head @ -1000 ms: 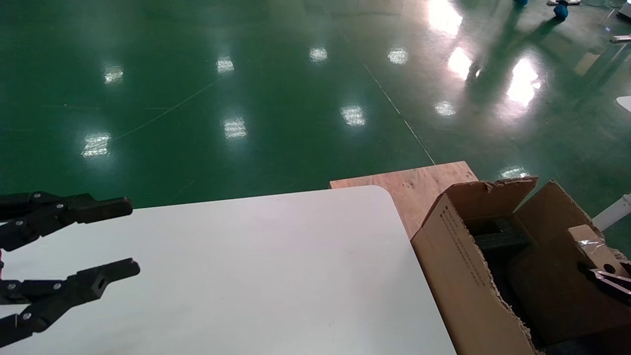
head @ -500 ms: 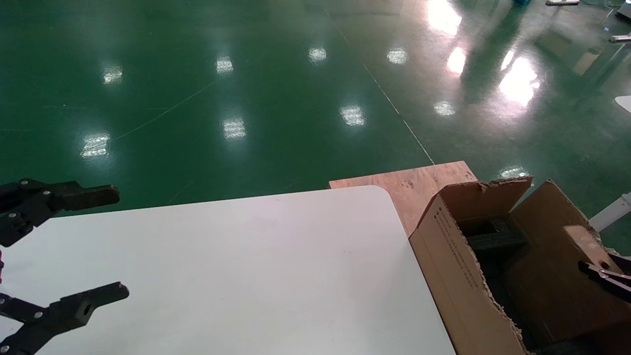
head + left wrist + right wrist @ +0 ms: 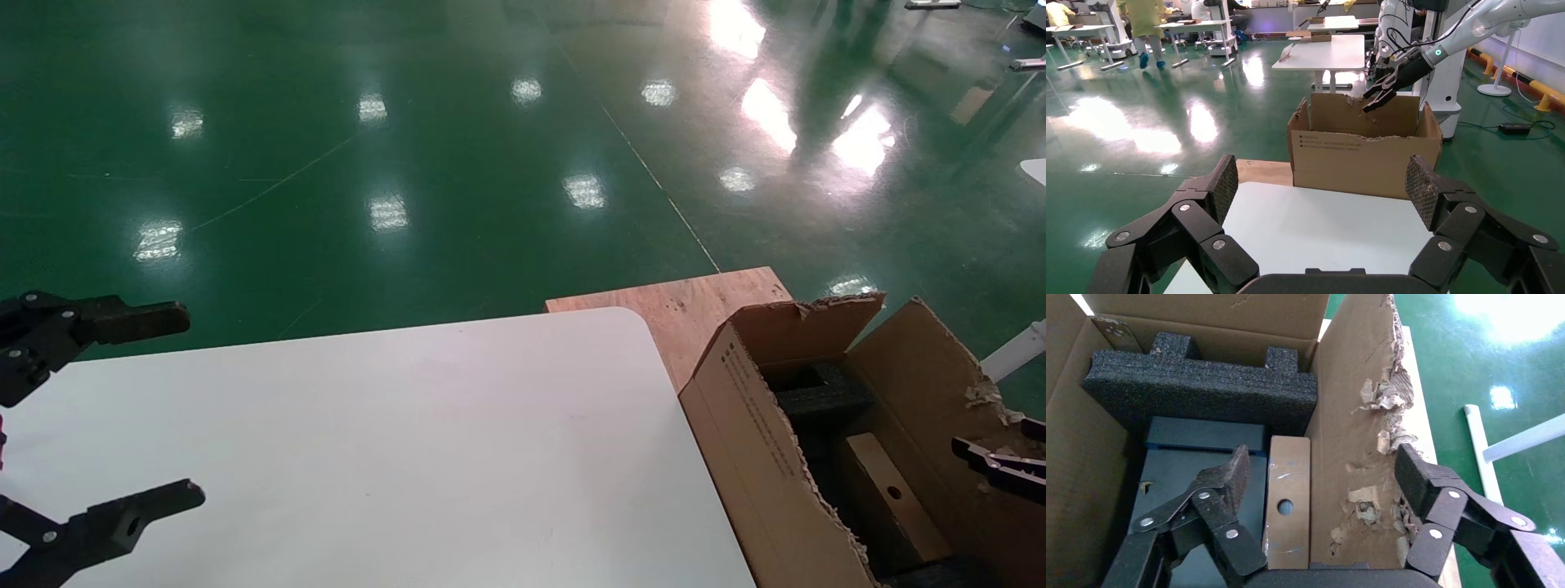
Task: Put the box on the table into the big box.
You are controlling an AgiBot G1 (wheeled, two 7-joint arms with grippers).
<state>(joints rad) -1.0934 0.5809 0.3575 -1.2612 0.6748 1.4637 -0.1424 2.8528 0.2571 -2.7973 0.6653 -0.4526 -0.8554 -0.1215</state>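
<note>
I saw the box [image 3: 1288,508] lying inside the big box [image 3: 760,441] beside black foam [image 3: 1199,386], under my right gripper [image 3: 1321,478], fingers apart and empty. My left gripper [image 3: 155,404] hovered spread over the table [image 3: 409,449]. A plywood board [image 3: 686,302] lay behind. The carton's printed text was unreadable.

The left gripper [image 3: 114,408] is seen at about nine o'clock in the head view, its fingers [image 3: 1220,187] spread wide apart and nothing held between them. The right gripper [image 3: 1321,478] is seen at about four o'clock, its fingers [image 3: 1232,471] likewise parted and empty.
</note>
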